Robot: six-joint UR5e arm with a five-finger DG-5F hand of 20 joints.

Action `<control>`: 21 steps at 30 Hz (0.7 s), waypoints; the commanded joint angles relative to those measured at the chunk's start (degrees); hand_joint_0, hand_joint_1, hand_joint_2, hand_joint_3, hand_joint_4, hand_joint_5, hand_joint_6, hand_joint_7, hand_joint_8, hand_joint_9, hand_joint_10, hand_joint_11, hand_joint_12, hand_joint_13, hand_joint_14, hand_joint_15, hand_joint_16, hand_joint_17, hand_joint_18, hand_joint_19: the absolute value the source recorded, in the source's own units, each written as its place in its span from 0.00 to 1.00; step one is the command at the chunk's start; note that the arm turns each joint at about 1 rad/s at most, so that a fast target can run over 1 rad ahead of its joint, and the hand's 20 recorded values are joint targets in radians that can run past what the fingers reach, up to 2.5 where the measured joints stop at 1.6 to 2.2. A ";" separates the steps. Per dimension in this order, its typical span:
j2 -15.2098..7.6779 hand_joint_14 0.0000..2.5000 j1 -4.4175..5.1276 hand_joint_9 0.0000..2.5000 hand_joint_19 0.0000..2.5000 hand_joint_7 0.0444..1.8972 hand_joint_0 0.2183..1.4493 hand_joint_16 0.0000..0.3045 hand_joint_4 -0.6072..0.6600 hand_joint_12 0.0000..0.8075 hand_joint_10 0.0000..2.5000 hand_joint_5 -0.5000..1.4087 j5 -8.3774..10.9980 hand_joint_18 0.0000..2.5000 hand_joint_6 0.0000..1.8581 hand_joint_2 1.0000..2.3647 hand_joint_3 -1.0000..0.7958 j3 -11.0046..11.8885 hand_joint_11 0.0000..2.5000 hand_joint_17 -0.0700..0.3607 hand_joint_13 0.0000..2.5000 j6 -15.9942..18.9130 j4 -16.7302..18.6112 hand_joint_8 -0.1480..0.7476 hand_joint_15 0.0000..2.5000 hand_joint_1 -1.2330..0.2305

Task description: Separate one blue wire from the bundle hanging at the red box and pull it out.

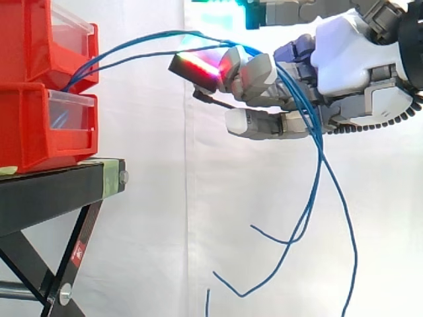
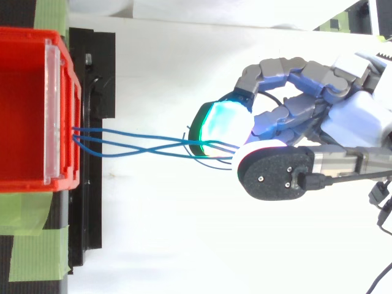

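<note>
- Hand [image 1: 347, 59] [image 2: 349, 116] high at right, well apart from the bins [image 1: 26, 132]; fingers curled over, thumb beneath, pinching the wires [image 1: 320, 142] [image 2: 153, 146] between them; one fingertip [image 1: 198, 66] glowing red in side view; a fingertip [image 2: 220, 122] glowing green in top view
- Hidden or cut off: wires' inner ends, lost in the gap between the bins; exact grip point, covered by fingertips; arm, cut at the right edge
- Counted: two bins, stacked; one stand [image 1: 53, 191] under them; two blue strands between bins and hand in side view, about three in top view, crossing midway; true number hard to tell where overlapping; below the hand, two loose ends in sight and two more strands running off the bottom edge
- Containers: both bins red with clear fronts; a blue streak behind the lower front, too faint to name
- Wires spanning from the bins up to the hand, draped over it, hanging loose before the curtain [image 1: 152, 218]
</note>
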 commanded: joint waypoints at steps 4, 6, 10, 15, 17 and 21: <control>0.00 0.01 0.01 0.39 0.28 0.53 0.32 0.15 0.65 0.38 0.00 0.14 0.00 0.30 0.48 0.02 0.44 0.00 0.65 0.39 0.52 0.00 0.08 0.51 0.60 0.36; 0.00 0.01 0.01 0.39 0.28 0.54 0.31 0.15 0.65 0.38 0.00 0.14 0.00 0.30 0.48 0.02 0.44 0.00 0.65 0.40 0.52 0.00 0.17 0.51 0.60 0.37; 0.00 0.01 0.01 0.39 0.28 0.55 0.30 0.15 0.64 0.38 0.00 0.14 0.00 0.30 0.47 0.01 0.47 0.00 0.65 0.40 0.53 0.00 -0.01 0.52 0.61 0.40; 0.00 0.00 0.01 0.39 0.28 0.55 0.31 0.15 0.64 0.37 0.00 0.14 0.00 0.30 0.47 0.02 0.49 0.00 0.65 0.40 0.53 0.00 -0.01 0.51 0.60 0.40; 0.00 0.01 0.01 0.39 0.27 0.55 0.31 0.15 0.65 0.38 0.00 0.14 0.00 0.30 0.47 0.02 0.49 0.00 0.65 0.40 0.53 0.00 -0.01 0.51 0.60 0.37; 0.00 0.01 0.01 0.39 0.27 0.54 0.33 0.15 0.66 0.38 0.00 0.14 0.00 0.30 0.48 0.02 0.47 0.00 0.65 0.40 0.52 -0.09 -0.01 0.51 0.60 0.32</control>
